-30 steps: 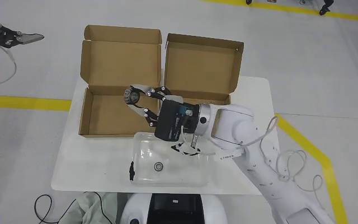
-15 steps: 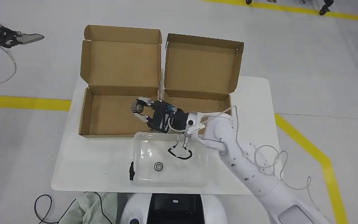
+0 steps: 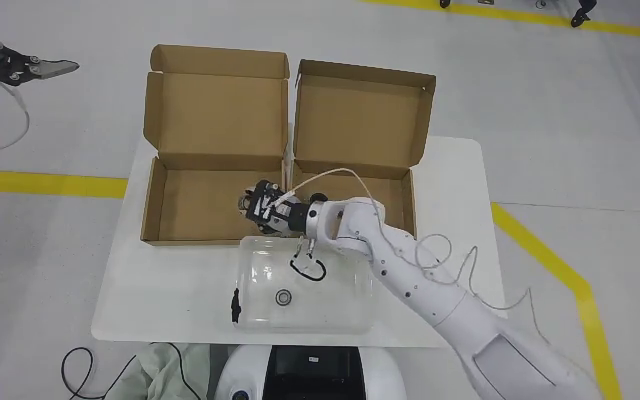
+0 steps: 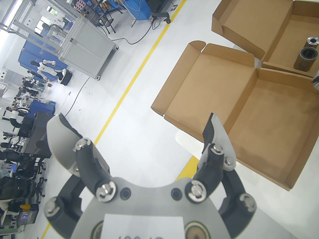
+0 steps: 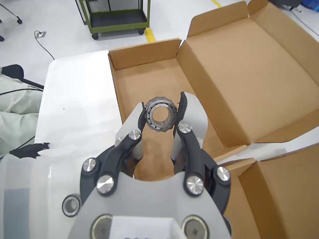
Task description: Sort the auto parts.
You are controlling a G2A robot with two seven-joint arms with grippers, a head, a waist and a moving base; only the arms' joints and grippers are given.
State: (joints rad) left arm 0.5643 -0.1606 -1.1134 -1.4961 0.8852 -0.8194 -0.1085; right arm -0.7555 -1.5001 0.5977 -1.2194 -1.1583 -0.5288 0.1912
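My right gripper (image 5: pixel 160 115) is shut on a steel roller bearing (image 5: pixel 160 118) and holds it well above the floor of the left cardboard box (image 5: pixel 149 80), near the box's near right corner. In the top view the right gripper (image 3: pixel 256 203) and the left box (image 3: pixel 195 205) show the same. A second bearing (image 3: pixel 284 296) lies in the clear plastic tray (image 3: pixel 350 310), also seen from the right wrist as a bearing (image 5: pixel 71 204). My left gripper (image 4: pixel 137 130) is open and holds nothing, well off to the table's left above the floor (image 3: pixel 40 68).
The right cardboard box (image 3: pixel 385 195) stands open beside the left one; two metal sleeves (image 4: pixel 306 57) stand upright in it. A small black part (image 3: pixel 236 305) sits at the tray's left edge. Both box lids are folded back at the far side.
The right gripper has gone down with the bearing, from high above the table to above the left box near its right wall. The left gripper has not moved.
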